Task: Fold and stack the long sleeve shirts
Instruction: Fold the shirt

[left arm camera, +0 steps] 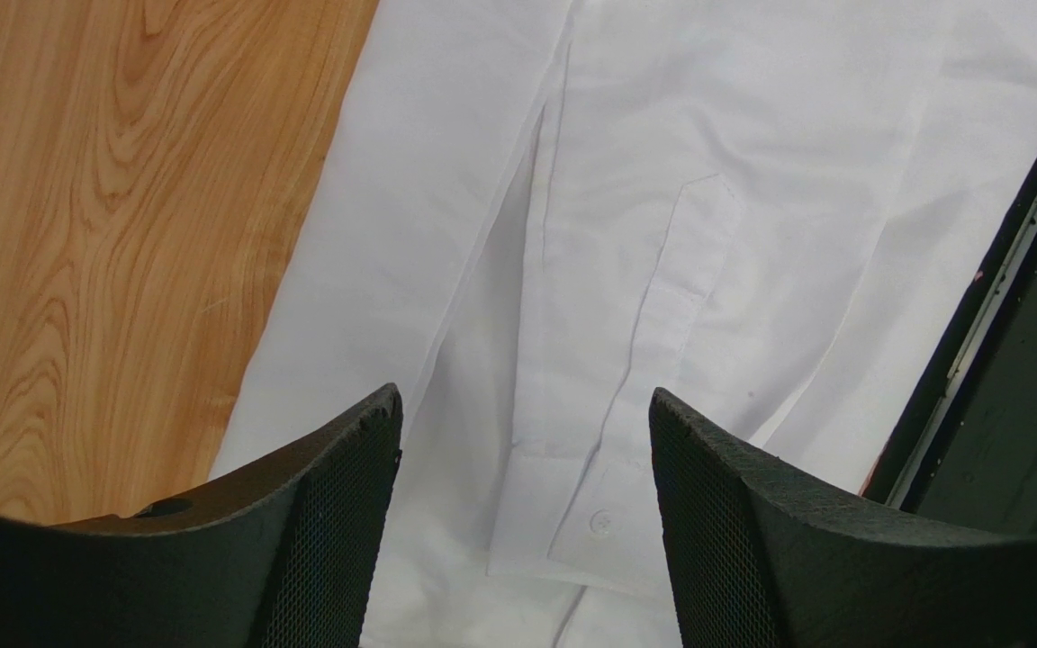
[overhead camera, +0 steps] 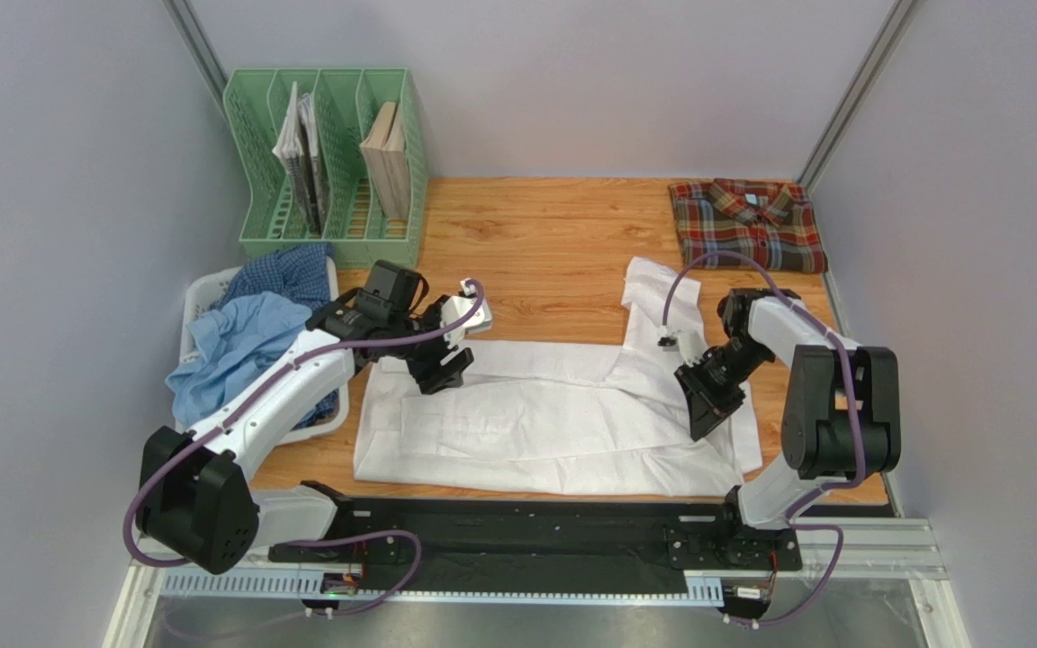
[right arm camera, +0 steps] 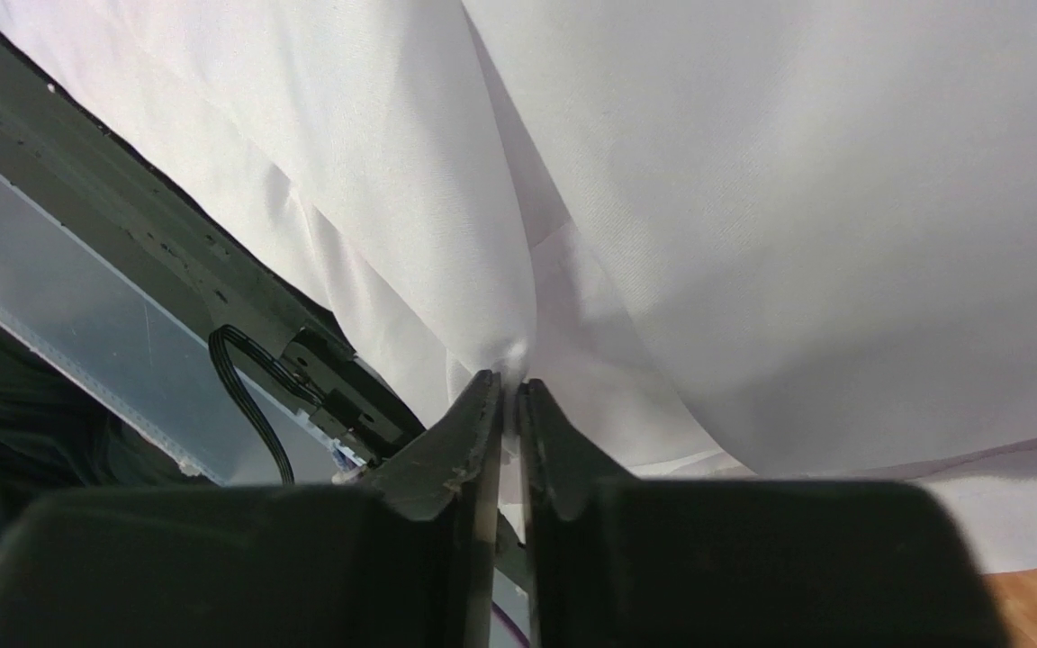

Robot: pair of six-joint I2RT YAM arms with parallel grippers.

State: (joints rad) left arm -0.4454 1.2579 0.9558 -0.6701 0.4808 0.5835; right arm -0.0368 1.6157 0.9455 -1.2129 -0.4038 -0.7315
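Observation:
A white long sleeve shirt (overhead camera: 538,419) lies spread on the wooden table, one sleeve (overhead camera: 653,317) running toward the back. My left gripper (overhead camera: 440,367) hovers open over the shirt's left part; its wrist view shows a buttoned cuff (left arm camera: 592,520) between the spread fingers (left arm camera: 335,513). My right gripper (overhead camera: 708,405) is shut on a pinch of the white shirt (right arm camera: 754,203) at its right side, cloth squeezed between the fingertips (right arm camera: 484,405). A folded plaid shirt (overhead camera: 746,223) rests at the back right. Light blue (overhead camera: 233,344) and dark blue checked (overhead camera: 287,270) shirts fill the basket.
A white plastic basket (overhead camera: 202,290) stands at the left edge. Behind it is a green file rack (overhead camera: 328,169) with books. The black mounting rail (overhead camera: 524,520) runs along the near table edge, close to the shirt's hem.

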